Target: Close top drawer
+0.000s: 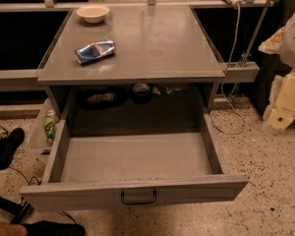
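The top drawer (132,156) is a wide grey metal box, pulled far out from under the grey tabletop (152,48). Its inside is bare towards the front. Its flat front (78,194) faces the camera, with a small dark loop handle (138,196) at the middle. The two lower drawers are hidden beneath it. My gripper (284,104) shows as a cream and white shape at the right edge of the camera view, well to the right of the drawer and above the floor, touching nothing.
A white bowl (92,13) and a crushed blue can (95,50) lie on the tabletop. Dark items (103,98) sit in the shadow at the back inside the drawer. A green bottle (50,124) stands at the drawer's left. A black shoe (7,146) and cables (228,127) lie on the speckled floor.
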Robot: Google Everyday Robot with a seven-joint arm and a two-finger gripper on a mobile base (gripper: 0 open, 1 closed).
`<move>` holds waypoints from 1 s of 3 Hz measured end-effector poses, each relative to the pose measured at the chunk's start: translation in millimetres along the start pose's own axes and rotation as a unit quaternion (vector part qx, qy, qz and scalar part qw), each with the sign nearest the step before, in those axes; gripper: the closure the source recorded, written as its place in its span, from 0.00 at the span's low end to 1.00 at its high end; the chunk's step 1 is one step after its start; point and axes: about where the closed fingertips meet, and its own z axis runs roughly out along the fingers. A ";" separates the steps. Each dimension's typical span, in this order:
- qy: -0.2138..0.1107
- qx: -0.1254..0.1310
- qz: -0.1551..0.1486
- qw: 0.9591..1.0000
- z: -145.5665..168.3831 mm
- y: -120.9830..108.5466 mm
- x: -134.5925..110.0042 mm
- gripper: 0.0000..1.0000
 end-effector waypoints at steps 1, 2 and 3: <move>0.000 0.000 0.000 1.000 0.1 0.0 0.0 0.00; -0.004 -0.007 0.009 1.000 21.0 7.1 9.8 0.00; -0.010 -0.038 0.047 0.998 81.1 49.8 49.4 0.00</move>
